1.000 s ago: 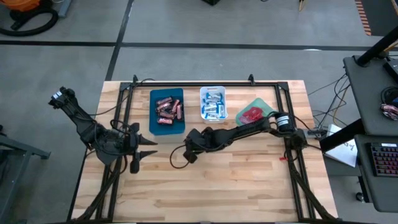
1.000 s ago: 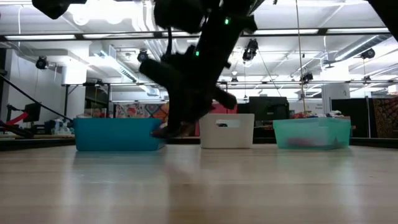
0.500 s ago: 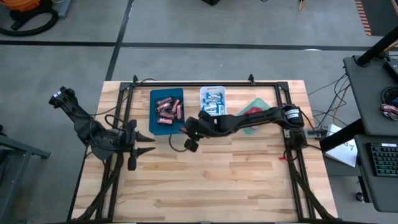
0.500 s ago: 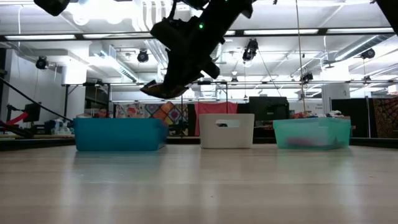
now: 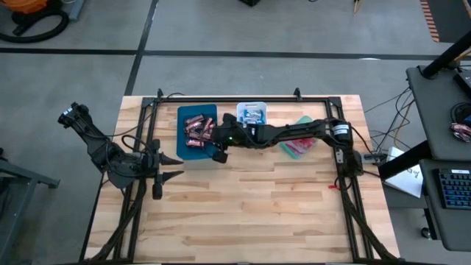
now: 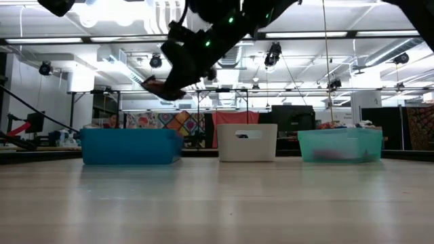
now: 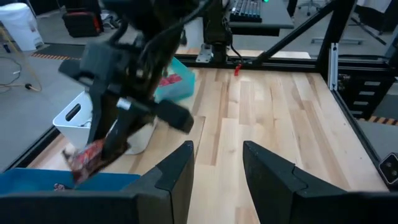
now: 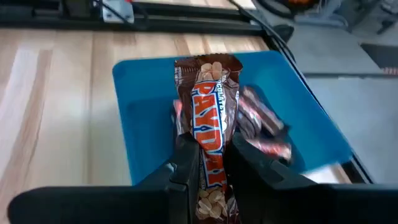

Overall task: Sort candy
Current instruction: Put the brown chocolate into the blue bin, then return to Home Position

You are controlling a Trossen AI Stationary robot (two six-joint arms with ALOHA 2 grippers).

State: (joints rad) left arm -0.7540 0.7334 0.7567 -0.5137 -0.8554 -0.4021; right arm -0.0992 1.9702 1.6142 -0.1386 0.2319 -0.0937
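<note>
While the left gripper (image 5: 171, 167) waits released at centre left | we note the right gripper (image 5: 214, 141) has swung up-frame off the surface (image 5: 280, 206), fingers grasping a candy bar (image 8: 211, 134) above the blue tray (image 5: 182, 151) | release seems due.

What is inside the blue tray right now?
The blue tray holds a pile of dark brown-red bars. The right tool, holding another bar above it, covers part of the tray.
</note>
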